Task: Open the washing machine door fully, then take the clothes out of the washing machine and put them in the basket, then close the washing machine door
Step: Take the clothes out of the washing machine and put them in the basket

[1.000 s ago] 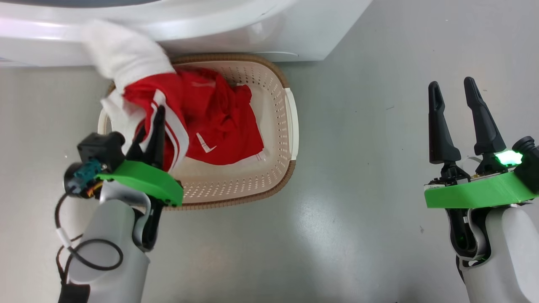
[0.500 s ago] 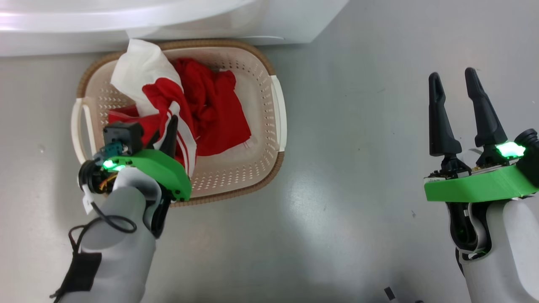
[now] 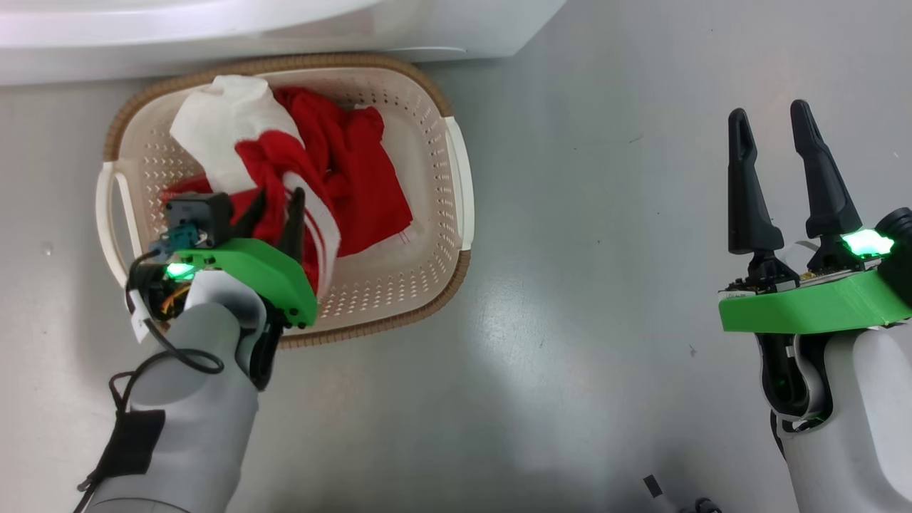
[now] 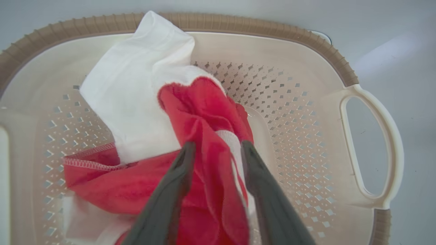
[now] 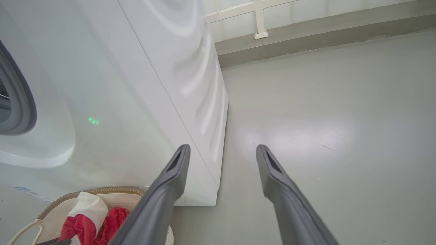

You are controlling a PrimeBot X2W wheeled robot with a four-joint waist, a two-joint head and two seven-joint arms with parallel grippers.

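Note:
The cream basket (image 3: 456, 171) stands on the floor against the white washing machine (image 3: 285, 28). Red and white clothes (image 3: 356, 171) lie heaped inside it. My left gripper (image 3: 274, 201) hangs over the basket's near side, fingers parted, with a red and white fold (image 4: 204, 102) loose between them. In the left wrist view the basket rim (image 4: 238, 23) curves round the heap. My right gripper (image 3: 768, 112) stands open and empty over bare floor, far right. The right wrist view shows the machine's front (image 5: 153, 85) and its grey rubber ring (image 5: 20, 102). The washing machine door is out of view.
Grey floor (image 3: 584, 285) spreads between the basket and my right arm. A low wall ledge (image 5: 306, 37) runs behind the machine. A small dark scrap (image 3: 652, 486) lies on the floor near the bottom edge.
The head camera has shifted. The white and red garment has come down from basket-rim height into the basket, and my left gripper's fingers have parted. The right gripper stays open.

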